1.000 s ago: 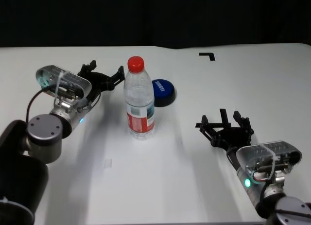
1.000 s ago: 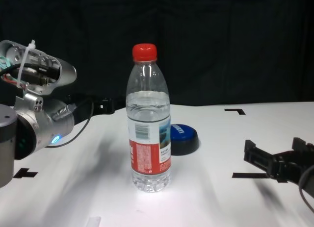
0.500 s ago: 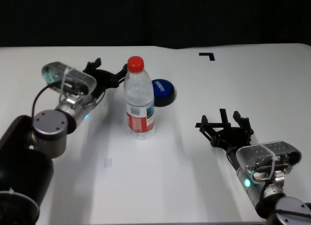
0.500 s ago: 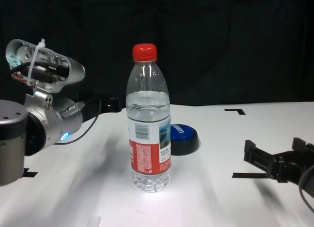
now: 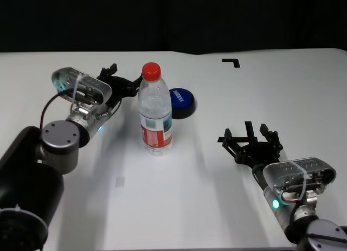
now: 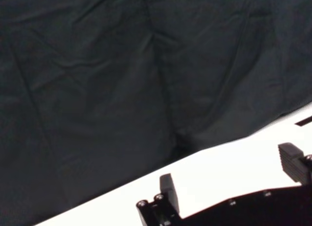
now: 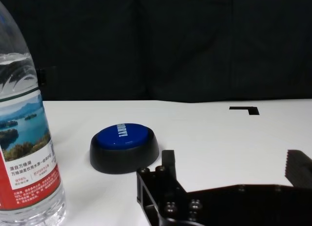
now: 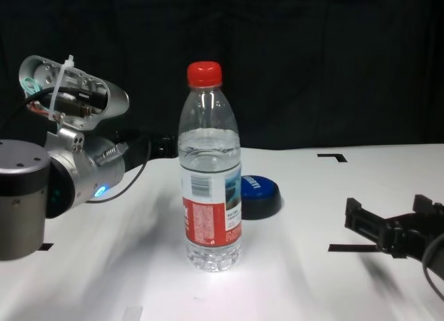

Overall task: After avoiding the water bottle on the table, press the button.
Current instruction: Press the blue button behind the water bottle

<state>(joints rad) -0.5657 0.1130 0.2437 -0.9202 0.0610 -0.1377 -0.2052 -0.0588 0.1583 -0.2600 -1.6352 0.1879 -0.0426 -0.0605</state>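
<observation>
Upright, cap up, the water bottle [image 5: 156,111] stands beside the spread left pincer [image 5: 120,83].

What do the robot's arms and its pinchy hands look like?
Both arms are built from thick round joints, silvery grey and black. Near each wrist sits an open silvery shell with wires inside, strapped down by a white zip tie, and a small blue-green light glows below it. A thin black cable loops along the left arm. The left gripper and right gripper are matte black, with ridged finger pads and small screws.
</observation>
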